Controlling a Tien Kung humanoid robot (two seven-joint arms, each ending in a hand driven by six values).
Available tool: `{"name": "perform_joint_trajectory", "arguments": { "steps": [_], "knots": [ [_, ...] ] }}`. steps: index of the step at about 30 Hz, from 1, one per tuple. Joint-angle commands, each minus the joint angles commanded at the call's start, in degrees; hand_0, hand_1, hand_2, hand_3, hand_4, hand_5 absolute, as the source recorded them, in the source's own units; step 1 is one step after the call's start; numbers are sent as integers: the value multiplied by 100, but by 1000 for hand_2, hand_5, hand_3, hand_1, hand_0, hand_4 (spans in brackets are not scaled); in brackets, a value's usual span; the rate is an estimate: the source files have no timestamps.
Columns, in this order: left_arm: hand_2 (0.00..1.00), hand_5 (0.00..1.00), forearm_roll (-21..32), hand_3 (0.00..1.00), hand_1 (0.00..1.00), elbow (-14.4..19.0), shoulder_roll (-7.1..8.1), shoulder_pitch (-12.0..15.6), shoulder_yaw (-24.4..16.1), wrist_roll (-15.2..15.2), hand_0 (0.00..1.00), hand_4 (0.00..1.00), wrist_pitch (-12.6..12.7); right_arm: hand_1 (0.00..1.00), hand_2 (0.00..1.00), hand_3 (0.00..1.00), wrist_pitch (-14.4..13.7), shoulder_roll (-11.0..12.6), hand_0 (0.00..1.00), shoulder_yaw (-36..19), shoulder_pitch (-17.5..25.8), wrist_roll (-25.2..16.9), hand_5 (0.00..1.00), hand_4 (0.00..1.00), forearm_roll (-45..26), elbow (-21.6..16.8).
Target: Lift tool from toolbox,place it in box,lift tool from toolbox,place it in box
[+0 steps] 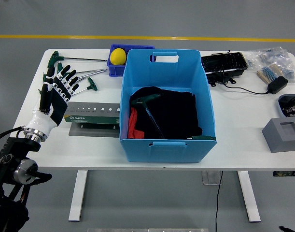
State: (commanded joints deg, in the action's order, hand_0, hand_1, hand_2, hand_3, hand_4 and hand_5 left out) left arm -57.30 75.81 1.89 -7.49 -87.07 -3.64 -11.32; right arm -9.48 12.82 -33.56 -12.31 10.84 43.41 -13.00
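Hovering left hand, one tool already in bin

Hovering over the white counter (234, 121) at its left end, the black-and-white left hand (54, 92) has its fingers spread and grasps nothing. Just beyond its fingertips lie several green-handled T-shaped hex keys (89, 83). Beside the hand sits a grey-and-green metal tool holder (91, 113) with a row of holes. Right of that stands a large blue plastic bin (167, 104); inside, one green-handled T-key (148, 107) rests on dark cloth. Behind the bin's left corner, a yellow ball (118, 56) sits in a small blue tray (114, 67).
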Motion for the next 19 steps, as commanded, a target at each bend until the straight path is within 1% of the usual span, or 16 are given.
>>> {"name": "perform_joint_trajectory", "arguments": {
  "steps": [4, 12, 15, 19],
  "knots": [
    [998, 998, -60, 997, 998, 15, -17, -8, -61, 47, 998, 998, -124, 594, 667, 538, -3, 6, 615, 38, -16, -14, 653, 770, -62, 0],
    [998, 998, -317, 993, 998, 69, -30, -1, -216, -53, 998, 998, -112, 593, 667, 538, 2, 14, 615, 55, -36, -20, 653, 770, -86, 0],
    [998, 998, -380, 993, 998, 78, -27, 8, -236, -165, 998, 998, -42, 593, 667, 538, 6, 15, 615, 53, -36, -18, 653, 770, -85, 0],
    [998, 998, -484, 991, 998, 77, -45, 9, -229, -355, 998, 998, 128, 594, 667, 539, 12, 16, 616, 48, -39, -14, 652, 771, -75, 1]
  ]
}}
